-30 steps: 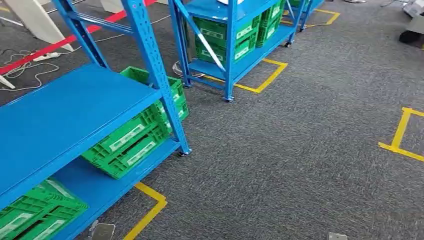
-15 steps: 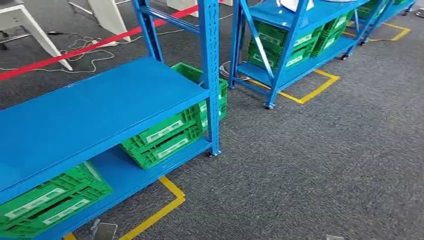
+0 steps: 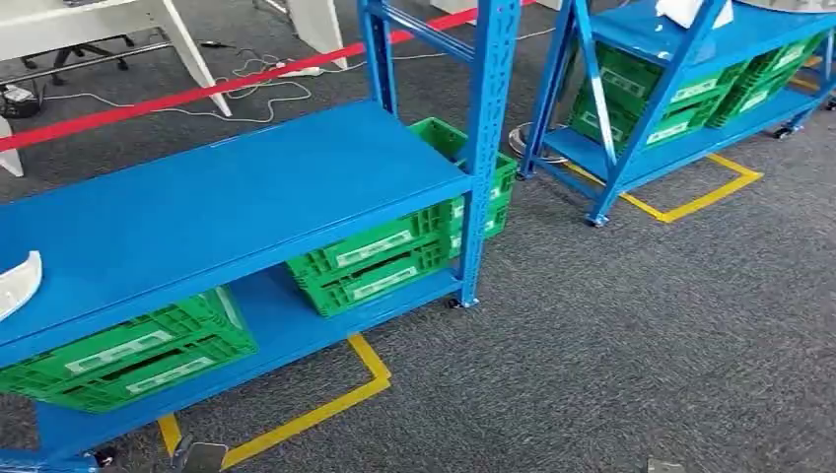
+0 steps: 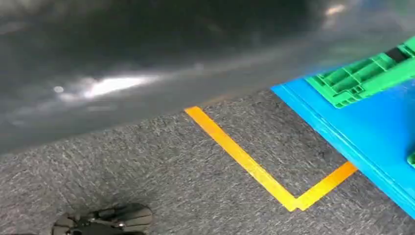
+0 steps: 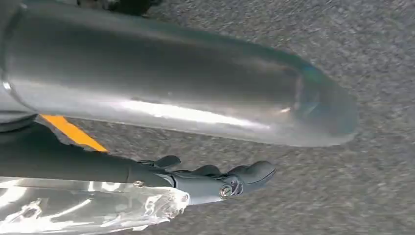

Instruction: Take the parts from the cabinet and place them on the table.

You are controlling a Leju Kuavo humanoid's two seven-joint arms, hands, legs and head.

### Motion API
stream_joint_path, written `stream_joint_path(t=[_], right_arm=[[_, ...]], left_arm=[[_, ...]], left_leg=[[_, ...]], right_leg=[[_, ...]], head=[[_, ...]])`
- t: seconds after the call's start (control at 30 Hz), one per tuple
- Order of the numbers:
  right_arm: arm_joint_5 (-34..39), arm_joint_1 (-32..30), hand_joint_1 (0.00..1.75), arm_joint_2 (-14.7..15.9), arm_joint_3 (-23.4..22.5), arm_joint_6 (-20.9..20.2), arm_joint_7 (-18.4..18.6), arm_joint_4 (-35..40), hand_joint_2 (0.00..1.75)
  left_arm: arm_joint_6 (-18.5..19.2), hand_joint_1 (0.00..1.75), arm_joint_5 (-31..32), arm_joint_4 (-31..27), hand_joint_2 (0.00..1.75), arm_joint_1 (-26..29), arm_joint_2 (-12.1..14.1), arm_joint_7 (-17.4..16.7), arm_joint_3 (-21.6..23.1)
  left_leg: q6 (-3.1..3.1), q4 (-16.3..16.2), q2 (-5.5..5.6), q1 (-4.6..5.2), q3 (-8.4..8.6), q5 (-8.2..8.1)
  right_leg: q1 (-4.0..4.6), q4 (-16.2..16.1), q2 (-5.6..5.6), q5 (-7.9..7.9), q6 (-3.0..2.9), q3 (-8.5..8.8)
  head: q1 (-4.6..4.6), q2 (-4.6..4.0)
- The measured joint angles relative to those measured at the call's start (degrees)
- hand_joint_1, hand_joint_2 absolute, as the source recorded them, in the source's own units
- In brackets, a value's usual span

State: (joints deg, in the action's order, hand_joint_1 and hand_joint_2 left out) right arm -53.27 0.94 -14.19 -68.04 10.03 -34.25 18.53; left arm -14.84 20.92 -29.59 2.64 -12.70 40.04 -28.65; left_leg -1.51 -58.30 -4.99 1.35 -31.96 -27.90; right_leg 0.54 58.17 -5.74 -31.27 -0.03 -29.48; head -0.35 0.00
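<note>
Your right hand hangs over carpet, fingers extended, holding nothing. The view has swung left: a white part now shows on the blue rack's shelf, so keep approaching.

- The cabinet looks like painted metal; its blue shelf is smooth with a soft sheen, and its upright post is perforated with rows of holes
- The green crates look like moulded plastic; ribbed, lattice-walled, slightly glossy, with pale labels on their fronts
- The floor is grey carpet; matt, rough, speckled in its weave
- The yellow floor tape is flat and smooth; the red tape likewise
- The white part on the shelf edge looks smooth and pale
- The right hand is dark and matt, with a small bright screw; beside it lies crinkled, glossy clear plastic film
</note>
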Motion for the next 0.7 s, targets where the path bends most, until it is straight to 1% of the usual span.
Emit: stream_joint_path(t=[0.03,0.1,0.13,0.17,0.2,0.23,0.27,0.3,0.33,0.37,0.4,0.43,0.47,0.5,0.53,0.6,0.63,0.67,0.7], right_arm=[[0.0,0.1,0.0,0.0,0.0,-0.1,0.0,0.0,0.0],[-0.2,0.2,0.0,-0.1,-0.1,-0.2,0.1,0.0,0.0],[-0.4,0.3,0.0,-0.1,-0.2,-0.3,0.0,0.1,0.0],[-0.6,0.4,0.0,-0.1,-0.3,-0.3,0.0,0.1,0.0],[-0.7,0.5,0.0,-0.1,-0.4,-0.3,-0.1,0.2,0.0],[-0.9,0.4,0.0,-0.1,-0.5,-0.3,0.0,0.2,0.0],[-1.0,0.3,0.0,-0.1,-0.6,-0.3,0.0,0.2,0.0],[-1.0,0.2,0.0,-0.1,-0.7,-0.3,-0.1,0.2,0.0],[-1.1,0.3,0.0,-0.1,-0.9,-0.2,-0.2,0.2,0.0],[-1.2,0.4,0.0,-0.1,-0.9,-0.1,-0.2,0.2,0.0],[-1.3,0.4,0.0,0.0,-1.0,0.0,-0.2,0.2,0.0],[-1.4,0.4,0.0,0.1,-1.0,0.1,-0.2,0.2,0.0],[-1.4,0.4,0.0,0.1,-1.1,0.1,-0.2,0.1,0.0],[-1.6,0.5,0.0,0.0,-1.2,0.1,-0.3,0.1,0.0],[-1.6,0.6,0.0,0.0,-1.3,0.1,-0.4,0.0,0.0],[-1.4,0.8,0.0,0.1,-1.4,0.1,-1.1,0.0,0.0],[-1.4,0.9,0.0,0.1,-1.5,0.0,-1.2,0.0,0.0],[-1.3,1.0,0.0,0.1,-1.5,-0.1,-1.3,0.0,0.0],[-1.2,1.0,0.0,0.1,-1.6,-0.1,-1.4,0.0,0.0]], left_arm=[[-0.1,0.0,0.0,-0.1,0.0,-0.1,0.0,0.0,0.0],[-0.1,0.0,0.0,-0.2,0.0,0.6,0.0,0.0,-0.1],[0.1,0.0,-0.1,-0.2,0.0,0.8,0.0,0.0,-0.3],[0.4,0.0,-0.6,-0.3,0.0,1.1,0.1,0.0,-0.6],[0.7,0.0,-0.7,-0.4,0.0,1.0,0.0,0.0,-0.9],[0.9,0.0,-0.7,-0.6,0.0,0.9,0.0,0.0,-1.2],[1.1,0.0,-0.6,-0.7,0.0,1.0,-0.1,0.0,-1.2],[1.1,0.0,-0.5,-0.7,0.0,1.1,-0.1,0.0,-1.3],[1.1,0.0,-0.5,-0.7,0.0,1.3,-0.2,0.0,-1.5],[1.1,0.0,-0.5,-0.7,0.0,1.4,-0.2,0.0,-1.8],[1.1,0.0,-0.5,-0.8,0.0,1.4,-0.2,0.0,-2.1],[1.1,0.0,-0.5,-0.8,0.0,1.4,-0.2,0.0,-2.3],[1.1,0.0,-0.5,-0.9,0.0,1.4,-0.1,0.0,-2.5],[1.1,0.0,-0.6,-1.0,0.0,1.3,-0.1,0.0,-2.7],[1.2,0.0,-0.5,-1.2,0.0,1.4,-0.1,0.0,-2.8],[1.2,0.0,-0.5,-1.4,0.0,1.8,-0.1,0.0,-3.3],[1.3,0.0,-0.5,-1.4,0.0,2.0,-0.1,0.0,-3.7],[1.4,0.0,-0.5,-1.4,0.0,2.1,-0.1,0.0,-4.0],[1.5,0.0,-0.5,-1.5,0.0,2.1,-0.1,0.0,-4.1]], left_leg=[[-0.01,0.0,0.61,0.05,-0.23,-0.06],[-0.2,0.3,1.91,0.18,-0.48,0.07],[-0.29,1.6,2.63,-0.47,0.44,0.78],[-0.22,2.1,3.08,-0.72,0.67,1.07],[-0.47,2.2,3.66,-0.87,0.58,1.24],[-0.51,2.1,4.46,-0.98,0.46,1.27],[-0.51,2.1,5.36,-1.01,0.43,1.27],[-0.5,2.1,6.15,-1.07,0.43,1.27],[-0.45,2.1,6.88,-1.16,0.52,1.29],[-0.24,2.1,7.71,-1.34,0.65,1.26],[0.12,1.9,8.7,-1.62,0.77,1.12],[0.64,1.5,9.62,-1.94,0.82,0.9],[1.27,1.0,10.36,-2.01,0.58,0.59],[1.75,0.2,11.06,-1.8,0.08,0.31],[1.81,0.1,11.59,-1.83,-0.38,0.49],[2.56,0.4,12.86,-2.12,-0.75,1.02],[2.73,0.2,13.36,-2.21,-0.94,0.88],[2.9,-0.6,10.48,-1.96,-1.15,0.26],[3.18,-3.2,7.7,-1.87,-2.51,-1.39]], right_leg=[[-0.03,-0.1,-0.75,0.03,0.1,-0.1],[-0.1,-0.4,-2.03,0.02,0.39,0.28],[0.04,-0.4,-1.84,-0.42,0.79,0.39],[-0.27,0.8,1.86,-1.19,1.14,-0.16],[-0.43,3.8,4.29,-2.96,1.29,-1.51],[-0.6,8.6,5.38,-5.21,1.57,-3.76],[-0.8,13.9,5.71,-7.32,1.87,-6.41],[-0.94,17.3,5.7,-8.16,2.11,-8.3],[-1.12,18.0,5.7,-7.5,2.33,-9.03],[-1.34,16.1,5.71,-5.49,2.57,-8.47],[-1.69,11.6,5.89,-2.29,2.96,-6.55],[-2.15,6.0,6.69,0.72,3.35,-4.08],[-2.83,1.9,9.31,1.8,3.93,-2.28],[-2.92,0.5,11.57,0.74,3.82,-1.65],[-2.83,1.0,10.81,0.61,2.88,-1.51],[-2.5,1.2,9.66,0.66,2.14,-1.55],[-2.82,1.0,8.89,0.8,1.75,-1.4],[-2.7,0.9,8.17,0.87,1.28,-1.27],[-2.54,0.9,7.47,0.8,0.87,-1.24]], head=[[0.13,0.0],[-0.02,0.0],[0.0,0.0],[0.31,0.0],[0.26,0.0],[0.46,0.0],[0.46,0.0],[0.46,0.0],[0.48,0.0],[0.4,0.0],[0.46,0.0],[0.46,0.0],[0.59,0.0],[0.96,0.0],[0.74,0.02],[0.63,0.0],[0.68,0.0],[0.57,0.0],[-0.07,0.0]])
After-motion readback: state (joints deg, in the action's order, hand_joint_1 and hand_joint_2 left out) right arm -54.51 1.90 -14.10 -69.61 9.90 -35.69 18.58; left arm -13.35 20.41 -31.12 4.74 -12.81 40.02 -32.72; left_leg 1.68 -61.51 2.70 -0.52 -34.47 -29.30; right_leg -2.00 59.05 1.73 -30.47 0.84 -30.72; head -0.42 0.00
